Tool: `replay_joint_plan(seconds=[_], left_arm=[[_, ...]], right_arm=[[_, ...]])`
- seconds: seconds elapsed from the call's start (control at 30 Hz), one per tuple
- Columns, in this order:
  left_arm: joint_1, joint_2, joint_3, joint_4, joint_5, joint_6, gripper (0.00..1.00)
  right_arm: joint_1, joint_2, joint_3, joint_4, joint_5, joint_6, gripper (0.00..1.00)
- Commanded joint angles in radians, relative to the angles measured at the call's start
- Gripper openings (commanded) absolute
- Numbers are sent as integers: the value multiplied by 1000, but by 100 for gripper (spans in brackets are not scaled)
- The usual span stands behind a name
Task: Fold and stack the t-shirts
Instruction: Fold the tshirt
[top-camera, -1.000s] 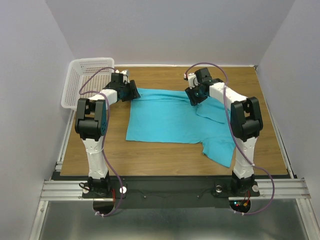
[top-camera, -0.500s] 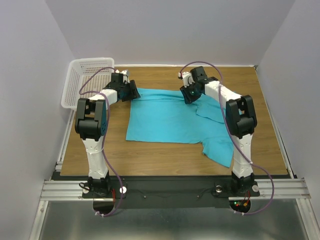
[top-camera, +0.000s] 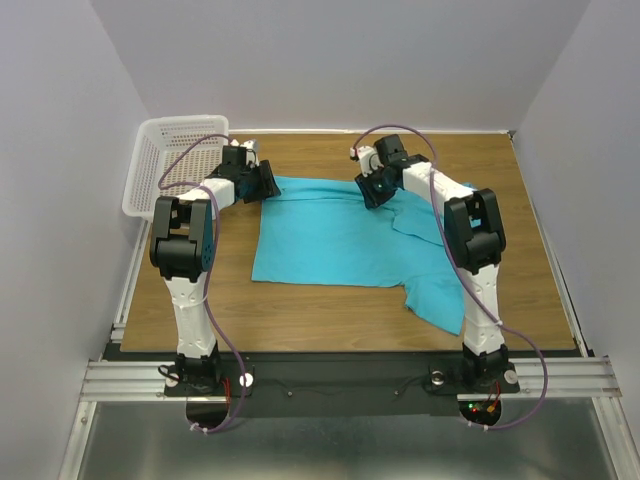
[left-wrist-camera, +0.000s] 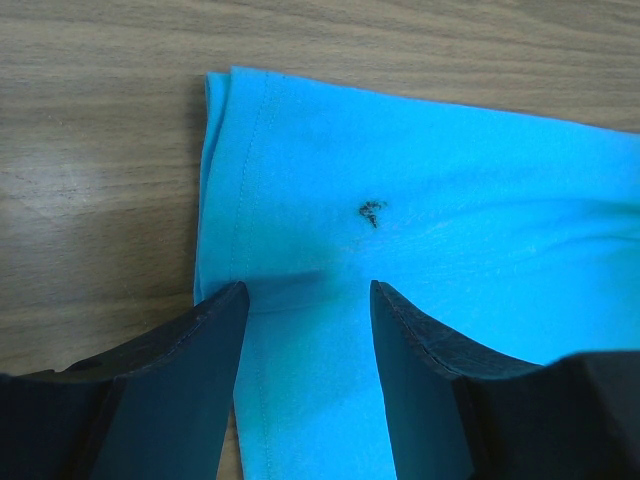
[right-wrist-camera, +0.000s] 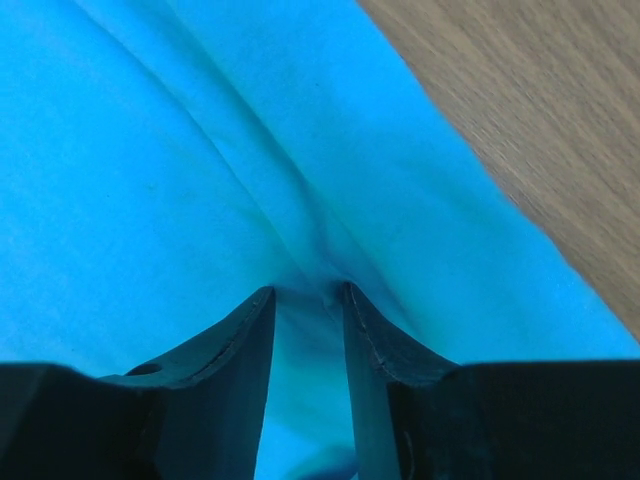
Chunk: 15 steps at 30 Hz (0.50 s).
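the turquoise t-shirt (top-camera: 335, 240) lies spread on the table (top-camera: 300, 310), just to the side of the white basket (top-camera: 143, 178), not yet folded. the left gripper (left-wrist-camera: 308, 290) sits at the shirt corner nearest the basket, jaws apart, with hem cloth lying flat between them and nothing pinched. the right gripper (right-wrist-camera: 307, 292) is on the shirt's edge farther from the basket, jaws narrow, with a ridge of cloth gathered at the tips.

risks, as i judge them: if the right side lifts while the left has no hold, the shirt likely swings or drags towards one side and the fold goes crooked. the right pinch looks shallow, on a pucker only, so the cloth may slip out. the left jaws press down on fabric and could take just the top layer, or push the corner away from the basket. the sleeve (top-camera: 440, 300) on the side away from the basket lies crumpled and may fold in badly.

hard to make out: whether the right jaws truly clamp the cloth i cannot tell. the wrist views are too close to show how many layers lie under the fingers. a small dark mark (left-wrist-camera: 371, 210) near the left jaws could be a stain or a print.
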Motion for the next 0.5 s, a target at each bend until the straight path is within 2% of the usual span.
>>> replay_joint_plan(seconds=[0.0, 0.17, 0.47], left_arm=[[5, 17, 6, -32, -7, 16, 64], [5, 17, 6, -32, -4, 17, 63], [5, 15, 6, -32, -4, 17, 64]], right_arm=[[18, 2, 61, 19, -11, -16, 36], [20, 2, 68, 19, -8, -19, 32], [23, 32, 98, 18, 9, -22, 32]])
